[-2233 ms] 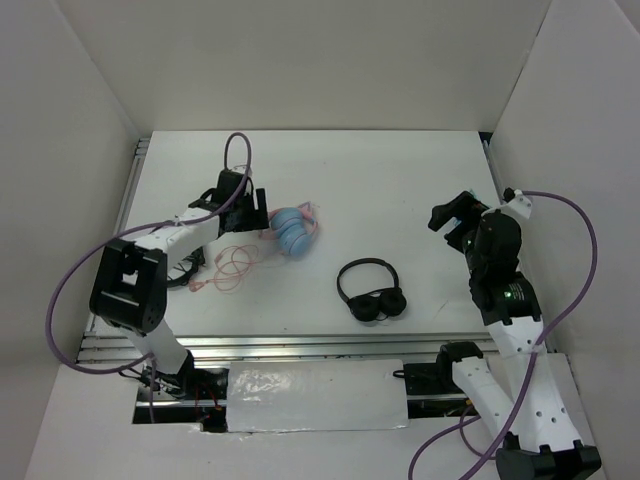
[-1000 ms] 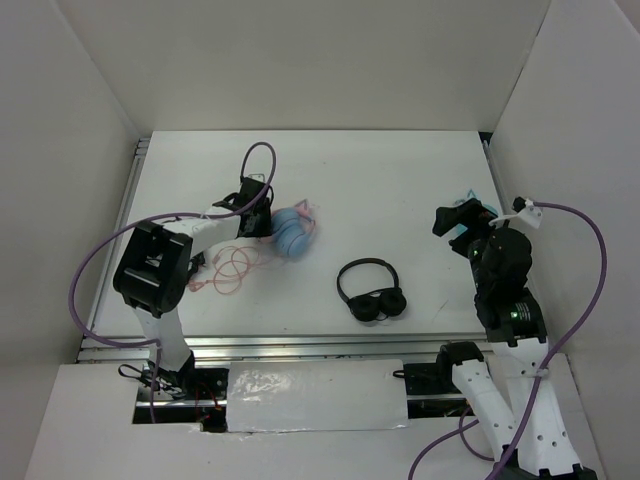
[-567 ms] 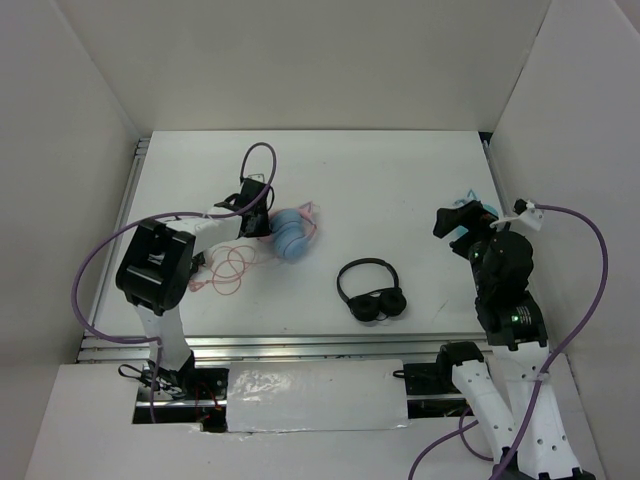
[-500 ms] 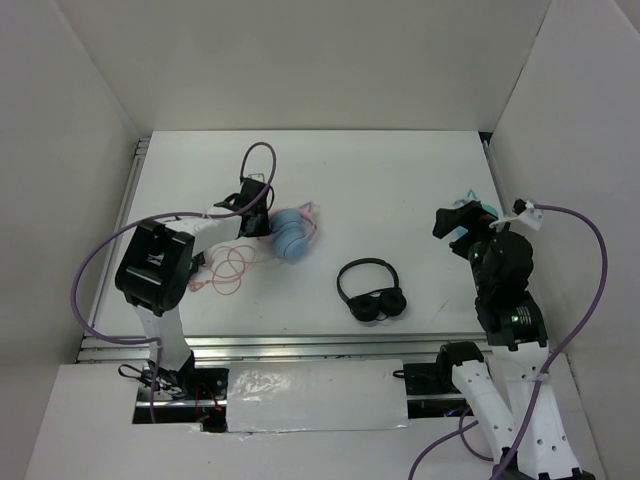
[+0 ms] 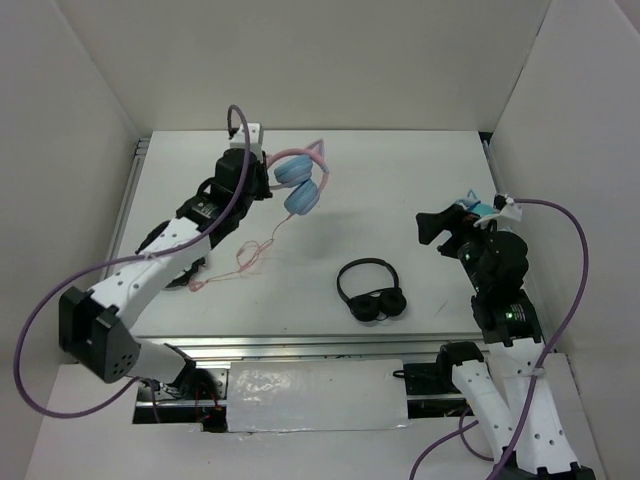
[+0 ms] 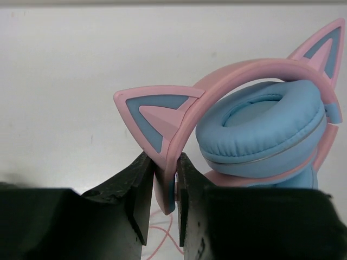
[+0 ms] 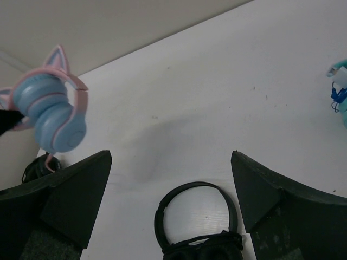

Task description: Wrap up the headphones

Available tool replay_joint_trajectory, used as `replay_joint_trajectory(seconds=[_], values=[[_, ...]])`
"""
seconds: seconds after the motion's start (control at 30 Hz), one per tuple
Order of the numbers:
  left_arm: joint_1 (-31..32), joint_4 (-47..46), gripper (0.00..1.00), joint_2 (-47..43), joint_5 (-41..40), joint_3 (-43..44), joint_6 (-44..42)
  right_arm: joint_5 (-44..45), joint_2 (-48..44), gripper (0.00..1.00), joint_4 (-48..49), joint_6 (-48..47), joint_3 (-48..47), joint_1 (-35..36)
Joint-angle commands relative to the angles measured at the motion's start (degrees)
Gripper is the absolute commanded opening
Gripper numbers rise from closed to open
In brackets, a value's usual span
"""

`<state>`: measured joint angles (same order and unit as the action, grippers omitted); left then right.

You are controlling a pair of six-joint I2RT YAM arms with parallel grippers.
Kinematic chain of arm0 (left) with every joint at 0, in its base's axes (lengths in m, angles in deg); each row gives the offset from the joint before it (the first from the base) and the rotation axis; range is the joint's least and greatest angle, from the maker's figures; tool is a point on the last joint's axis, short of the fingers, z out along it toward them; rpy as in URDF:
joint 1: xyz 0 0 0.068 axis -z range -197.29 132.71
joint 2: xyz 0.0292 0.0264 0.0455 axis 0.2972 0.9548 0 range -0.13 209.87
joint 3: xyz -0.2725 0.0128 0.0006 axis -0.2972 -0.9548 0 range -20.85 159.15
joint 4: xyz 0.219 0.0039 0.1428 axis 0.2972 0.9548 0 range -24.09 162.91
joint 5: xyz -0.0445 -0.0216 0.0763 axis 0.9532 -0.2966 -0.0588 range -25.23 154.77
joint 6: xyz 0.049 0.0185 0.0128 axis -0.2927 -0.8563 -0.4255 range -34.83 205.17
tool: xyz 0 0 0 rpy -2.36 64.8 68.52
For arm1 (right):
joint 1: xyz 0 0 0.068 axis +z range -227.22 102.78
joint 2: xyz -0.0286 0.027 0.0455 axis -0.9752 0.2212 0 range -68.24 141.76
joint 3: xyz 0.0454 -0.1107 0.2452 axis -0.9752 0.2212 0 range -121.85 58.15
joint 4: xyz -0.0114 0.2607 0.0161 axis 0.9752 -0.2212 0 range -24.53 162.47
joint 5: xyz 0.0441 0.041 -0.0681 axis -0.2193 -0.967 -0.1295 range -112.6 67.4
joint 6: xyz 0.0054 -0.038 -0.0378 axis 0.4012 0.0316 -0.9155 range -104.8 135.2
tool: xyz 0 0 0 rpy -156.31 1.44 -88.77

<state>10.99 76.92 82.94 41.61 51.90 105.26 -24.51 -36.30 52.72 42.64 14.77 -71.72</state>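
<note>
Table (image 5: pixel 400 170): a second ago the headphones lay on it, just beside the left gripper; now they are off it.
Left arm (image 5: pixel 150 270): we see it has stretched out and risen, carrying them up.
Right gripper (image 5: pixel 440 228): fingers spread wide, holding nothing, well apart from the load.
Headphones (image 5: pixel 298 185): they hang from the left gripper (image 6: pixel 161 179), cups just to its right, clear of the table.
Black pair (image 5: pixel 371 290): on the table, ahead of and below the right gripper's fingers.
Cable (image 5: pixel 255 255): it trails down from the cups to loose loops on the table below the left gripper.
Meaning: we judge the pickup done and the winding not begun.
Left wrist view: only here do we see the jaws pinching the pink band below a cat ear.
Top view: only here does the slack cable show in full.
</note>
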Motion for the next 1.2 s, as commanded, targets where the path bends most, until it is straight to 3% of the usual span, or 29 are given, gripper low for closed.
replay_joint_trajectory(seconds=[0.0,0.37,0.5,0.7,0.9,1.03,1.17], values=[[2.0,-6.4,0.0,-6.4,-0.6,0.6,-3.0,-4.0,0.8,0.99,5.5,-1.2,1.5,0.5],[3.5,-14.9,0.0,-16.2,10.1,-11.5,-3.1,-20.8,9.3,1.0,19.1,-1.0,3.8,5.7],[3.5,-15.7,0.0,-16.3,12.4,-9.7,-2.7,-20.4,11.6,1.0,26.1,-2.7,8.1,14.5],[3.7,-13.0,0.0,-14.3,8.9,1.4,-3.7,-18.0,10.6,1.0,41.1,-12.8,18.2,24.8],[3.7,-7.4,0.0,-12.1,5.5,13.2,-4.6,-13.8,15.8,1.0,50.3,-12.2,21.3,32.4],[3.6,-2.5,0.0,-8.7,0.8,26.3,-4.7,-3.6,26.8,1.0,70.7,-8.0,23.9,37.8],[3.6,-0.6,0.0,-5.6,1.2,36.2,-3.4,1.7,41.9,1.0,83.9,-8.9,17.8,43.2]])
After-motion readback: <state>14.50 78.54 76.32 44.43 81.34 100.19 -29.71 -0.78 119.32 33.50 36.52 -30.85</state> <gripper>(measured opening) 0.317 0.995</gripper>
